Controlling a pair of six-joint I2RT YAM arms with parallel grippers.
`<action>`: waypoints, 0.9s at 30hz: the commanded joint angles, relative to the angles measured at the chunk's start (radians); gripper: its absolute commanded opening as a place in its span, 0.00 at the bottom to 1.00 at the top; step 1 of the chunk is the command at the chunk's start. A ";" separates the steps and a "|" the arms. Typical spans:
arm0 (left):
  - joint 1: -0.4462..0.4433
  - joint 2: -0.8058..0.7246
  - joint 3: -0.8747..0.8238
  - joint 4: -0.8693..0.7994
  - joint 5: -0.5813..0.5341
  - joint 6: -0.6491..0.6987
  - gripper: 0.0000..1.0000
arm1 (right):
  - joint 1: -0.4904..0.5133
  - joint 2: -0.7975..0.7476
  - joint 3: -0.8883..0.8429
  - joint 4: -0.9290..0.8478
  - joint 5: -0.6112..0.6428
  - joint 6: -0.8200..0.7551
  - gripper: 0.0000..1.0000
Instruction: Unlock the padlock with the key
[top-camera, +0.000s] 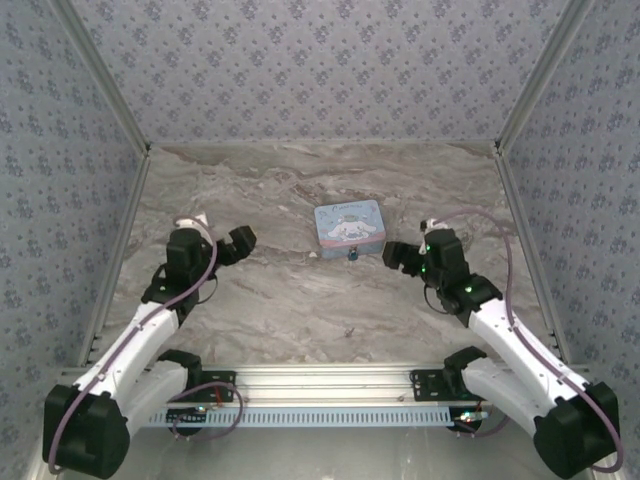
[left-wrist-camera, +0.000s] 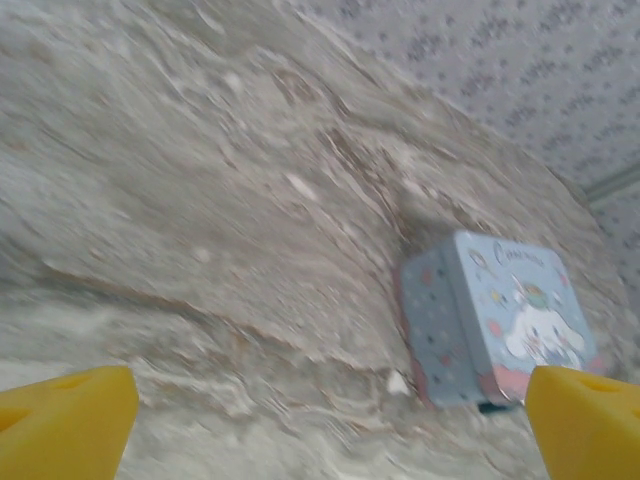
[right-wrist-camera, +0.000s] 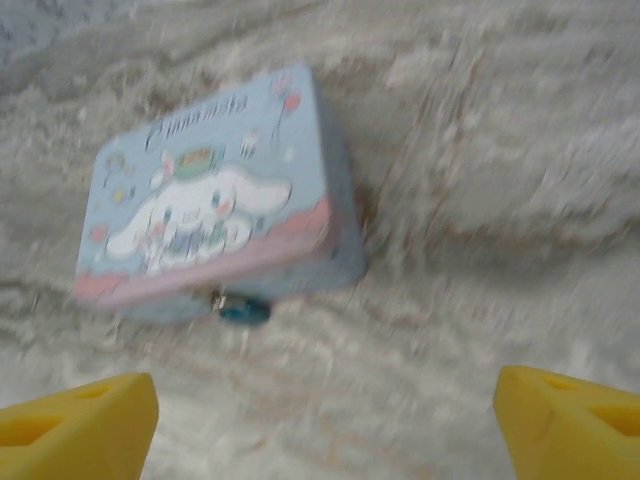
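On the table (top-camera: 250, 300), one tin (top-camera: 349, 229), one padlock (right-wrist-camera: 245, 312) against it; left gripper (left-wrist-camera: 330, 405), right gripper (right-wrist-camera: 325, 400) both agape, empty.

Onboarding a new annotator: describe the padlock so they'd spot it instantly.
On the marble table, find the light-blue cartoon tin near the centre. The padlock sits at the tin's near edge. It is tiny, dark with a bluish bit, far smaller than the tin.

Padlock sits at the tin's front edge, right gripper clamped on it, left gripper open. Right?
No. The right gripper isn't clamped on the padlock: the right wrist view shows its fingers wide apart, clear of the lock, holding nothing. The padlock does sit at the front edge of the tin, and the left gripper is open.
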 joint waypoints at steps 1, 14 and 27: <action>-0.080 0.018 -0.038 0.036 -0.011 -0.082 0.99 | 0.113 -0.012 0.012 -0.204 0.064 0.212 0.85; -0.137 0.160 -0.011 0.112 -0.029 -0.052 0.99 | 0.582 0.356 0.104 -0.276 0.206 0.463 0.71; -0.139 0.167 -0.009 0.109 -0.022 -0.048 0.99 | 0.689 0.626 0.281 -0.385 0.175 0.511 0.54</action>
